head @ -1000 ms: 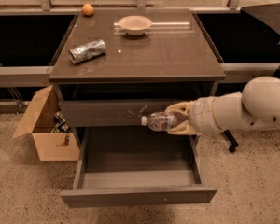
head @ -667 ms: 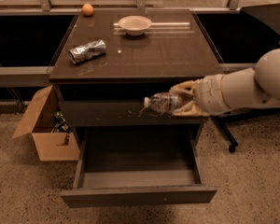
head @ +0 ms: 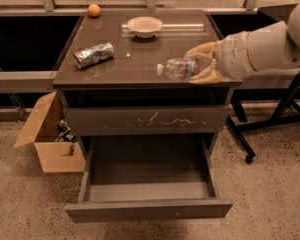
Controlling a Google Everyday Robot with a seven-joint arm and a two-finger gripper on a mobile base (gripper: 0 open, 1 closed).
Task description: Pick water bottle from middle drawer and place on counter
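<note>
The water bottle (head: 181, 68) is a small clear plastic bottle with a white cap pointing left, lying sideways in my gripper (head: 202, 63). The gripper's tan fingers (head: 203, 48) are shut round its right half. It is held over the front right part of the counter (head: 125, 66), a glossy dark-brown top; I cannot tell whether it touches the surface. The middle drawer (head: 149, 208) stands pulled open below, and its visible inside is empty. My white arm (head: 270, 41) reaches in from the right.
On the counter lie a crumpled silver foil packet (head: 93, 54), a white bowl (head: 144, 26) and an orange fruit (head: 94, 10). The shut drawer front (head: 145, 119) above has pale scratches. An open cardboard box (head: 50, 139) stands at the left, a black wheeled stand (head: 270, 116) at the right.
My gripper has lifted the bottle from in front of the scratched drawer front up above counter height, over the front right of the top.
</note>
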